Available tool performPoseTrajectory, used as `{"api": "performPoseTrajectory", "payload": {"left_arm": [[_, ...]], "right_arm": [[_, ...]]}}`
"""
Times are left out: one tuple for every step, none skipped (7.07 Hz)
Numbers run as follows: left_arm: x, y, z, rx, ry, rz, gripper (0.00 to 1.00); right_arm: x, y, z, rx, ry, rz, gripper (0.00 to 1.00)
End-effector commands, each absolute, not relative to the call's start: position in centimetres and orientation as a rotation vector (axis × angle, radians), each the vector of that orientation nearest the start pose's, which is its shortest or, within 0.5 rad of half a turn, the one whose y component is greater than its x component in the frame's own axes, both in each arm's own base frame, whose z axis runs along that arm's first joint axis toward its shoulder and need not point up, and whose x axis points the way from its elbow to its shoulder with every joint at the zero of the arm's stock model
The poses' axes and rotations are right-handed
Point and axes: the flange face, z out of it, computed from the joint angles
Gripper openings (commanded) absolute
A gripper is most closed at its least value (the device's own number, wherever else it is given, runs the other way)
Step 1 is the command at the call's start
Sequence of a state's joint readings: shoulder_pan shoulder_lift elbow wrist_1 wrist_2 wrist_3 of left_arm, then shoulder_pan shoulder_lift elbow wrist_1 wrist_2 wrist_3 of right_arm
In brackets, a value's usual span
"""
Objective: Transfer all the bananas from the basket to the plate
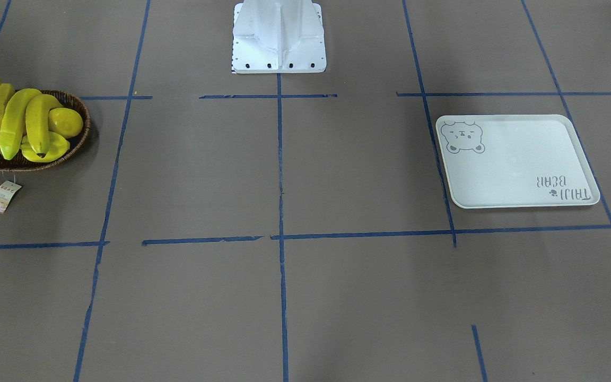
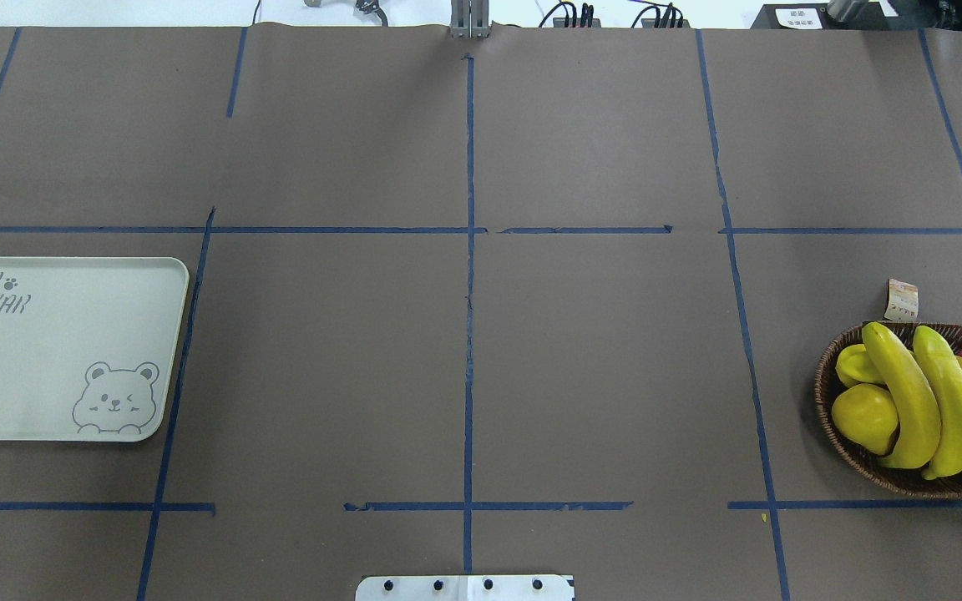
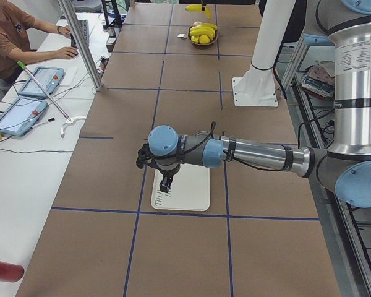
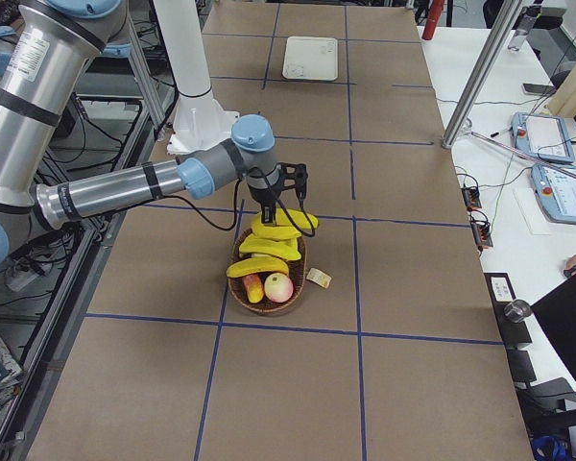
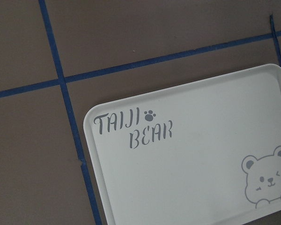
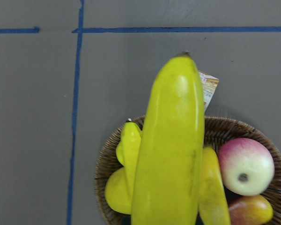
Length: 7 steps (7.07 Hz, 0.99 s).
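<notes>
I hold one banana (image 6: 171,150) in the right hand (image 4: 268,215) above the basket (image 6: 103,164), bench's right edge. Its glossy skin could slip before reaching the plate (image 2: 55,351). The left hand (image 3: 166,184) is open and empty.

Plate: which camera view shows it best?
Exterior front-facing: the whole plate shows, all four corners, bear face and lettering, nothing over it. Overhead crops its left edge; the left wrist view is close but cuts its lower edge; exterior left has it partly hidden; exterior right shows it small and far.
</notes>
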State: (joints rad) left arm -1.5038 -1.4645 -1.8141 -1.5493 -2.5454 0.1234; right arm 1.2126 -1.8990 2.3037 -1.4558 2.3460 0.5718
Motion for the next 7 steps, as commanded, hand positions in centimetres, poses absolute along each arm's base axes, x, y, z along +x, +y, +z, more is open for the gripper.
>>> {"api": "performPoseTrajectory", "payload": {"left_arm": [[-1.7, -45.6, 56.0, 0.139, 0.995, 0.214, 1.00], [-0.5, -47.5, 53.7, 0.137, 1.010, 0.185, 1.00], [1.5, -48.9, 51.7, 0.120, 1.021, 0.163, 1.00], [4.0, -50.5, 49.1, 0.103, 1.056, 0.133, 1.00], [5.9, -51.8, 46.6, 0.106, 1.090, 0.085, 1.00], [11.9, -52.2, 42.9, 0.077, 1.142, 0.073, 1.00], [17.5, -51.9, 39.7, 0.039, 1.208, 0.048, 0.99]], "right_arm": [[-10.6, -40.6, 32.1, 0.098, -0.938, -0.056, 0.00], [-14.7, -41.8, 27.6, 0.075, -0.960, -0.093, 0.01], [-20.4, -41.1, 24.2, 0.011, -0.987, -0.078, 0.01], [-25.9, -39.6, 20.8, 0.001, -0.978, -0.049, 0.02], [-30.4, -37.7, 18.3, 0.018, -0.968, -0.032, 0.02], [-33.5, -35.8, 16.2, 0.013, -0.976, 0.010, 0.02], [-35.5, -34.0, 14.9, 0.032, -1.017, 0.026, 0.02]]}}
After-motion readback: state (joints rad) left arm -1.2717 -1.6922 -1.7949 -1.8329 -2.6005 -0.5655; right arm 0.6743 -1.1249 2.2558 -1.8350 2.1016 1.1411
